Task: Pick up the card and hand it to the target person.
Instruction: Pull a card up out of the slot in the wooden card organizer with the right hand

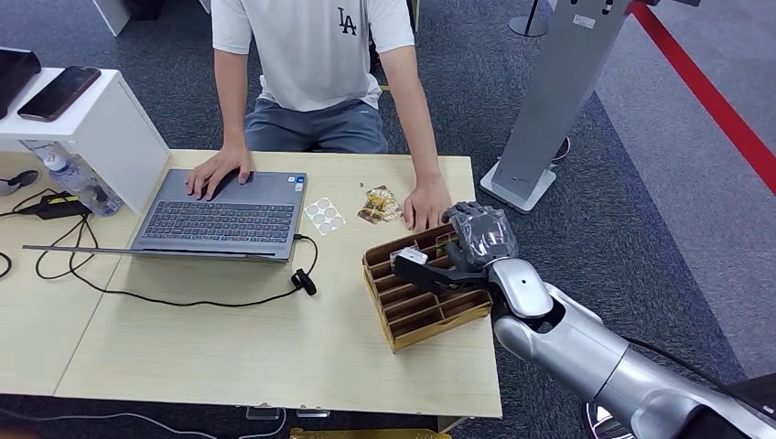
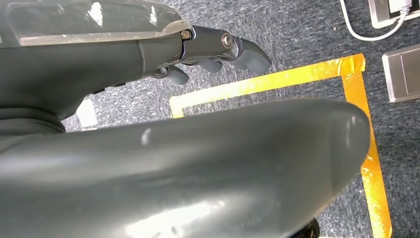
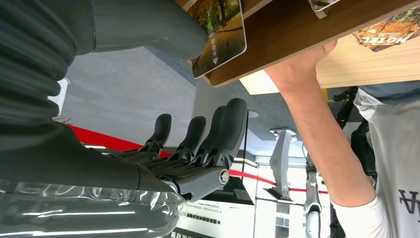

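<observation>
The right hand (image 1: 476, 240) hovers at the wooden card rack (image 1: 423, 297), fingers spread, thumb against a card (image 3: 220, 34); the person's hand (image 1: 425, 203) rests just beyond the rack

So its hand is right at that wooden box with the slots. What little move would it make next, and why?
Probably closing its fingers on a card. The right hand sits at the far end of the wooden card rack, fingers spread and holding nothing, and a card juts from the rack just beside its thumb. The person's hand rests on the table beyond it.
</observation>
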